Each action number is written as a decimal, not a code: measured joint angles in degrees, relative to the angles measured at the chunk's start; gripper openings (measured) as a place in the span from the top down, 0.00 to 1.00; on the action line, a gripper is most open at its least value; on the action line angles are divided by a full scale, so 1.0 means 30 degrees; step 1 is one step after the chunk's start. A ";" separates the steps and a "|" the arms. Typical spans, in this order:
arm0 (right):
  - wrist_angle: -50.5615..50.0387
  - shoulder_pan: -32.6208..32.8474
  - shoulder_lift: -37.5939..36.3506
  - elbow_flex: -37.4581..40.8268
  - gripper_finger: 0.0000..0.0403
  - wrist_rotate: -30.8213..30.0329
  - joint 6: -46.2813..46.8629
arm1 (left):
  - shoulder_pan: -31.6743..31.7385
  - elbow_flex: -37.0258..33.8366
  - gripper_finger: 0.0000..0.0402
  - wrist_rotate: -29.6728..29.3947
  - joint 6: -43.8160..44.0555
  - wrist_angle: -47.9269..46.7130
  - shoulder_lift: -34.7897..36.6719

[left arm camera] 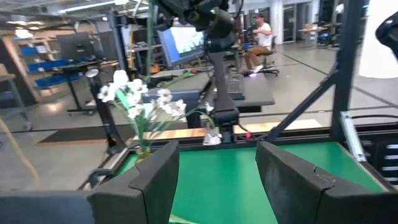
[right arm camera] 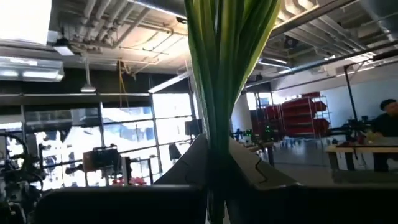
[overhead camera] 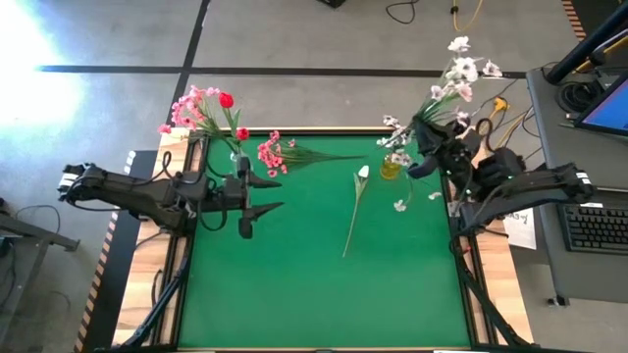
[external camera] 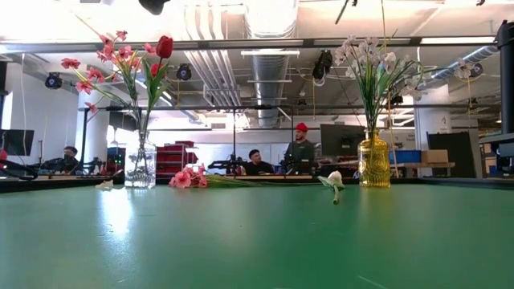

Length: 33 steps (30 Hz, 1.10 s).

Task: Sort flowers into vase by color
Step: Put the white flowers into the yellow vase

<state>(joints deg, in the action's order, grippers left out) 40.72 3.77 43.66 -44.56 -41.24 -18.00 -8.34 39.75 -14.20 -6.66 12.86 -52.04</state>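
The right gripper (overhead camera: 432,157), at the upper right of the high view, is clenched on white flowers (overhead camera: 456,74) held up clear of the amber vase (external camera: 373,162). The left gripper (overhead camera: 267,191), left of centre, hangs released and empty. A white tulip (overhead camera: 361,175) and a pink spray (overhead camera: 272,153) lie on the green mat (overhead camera: 324,284). A sideways knock could tip the vase; the clear vase (external camera: 140,164) holds reds and pinks

Bright overhead lighting, window glare, blurred near stems (right arm camera: 227,68)

tulip (overhead camera: 359,186) between two vases (overhead camera: 391,169)
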 joint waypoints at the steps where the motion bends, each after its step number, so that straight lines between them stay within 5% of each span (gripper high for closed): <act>1: -0.0371 0.0063 -0.0209 -0.0021 0.94 -0.0204 0.0000 | 0.0000 0.0000 0.50 -0.0187 -0.0124 0.0002 0.0055; 5: -0.4303 0.0706 -0.1039 -0.0927 0.94 -0.2462 0.0873 | 0.0000 0.0000 0.50 -0.0666 -0.0585 -0.0152 0.0251; 11: -1.3412 0.1418 -0.0904 -0.4475 0.94 -0.3254 0.4629 | 0.0033 0.0000 0.50 -0.0799 -0.0732 -0.0273 0.0427; 18: -2.0652 0.1405 0.0759 -0.8062 0.94 -1.0053 0.6933 | 0.0066 0.0000 0.50 -0.1127 -0.1051 -0.0290 0.0439; 33: -2.1399 0.1361 -0.2076 -0.2999 0.94 -1.4003 1.0654 | 0.0066 0.0000 0.50 -0.1141 -0.1422 -0.0302 0.0388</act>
<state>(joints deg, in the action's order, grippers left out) -23.47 7.86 37.43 -53.55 -83.25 13.96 -8.14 39.75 -17.63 -10.92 11.95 -50.87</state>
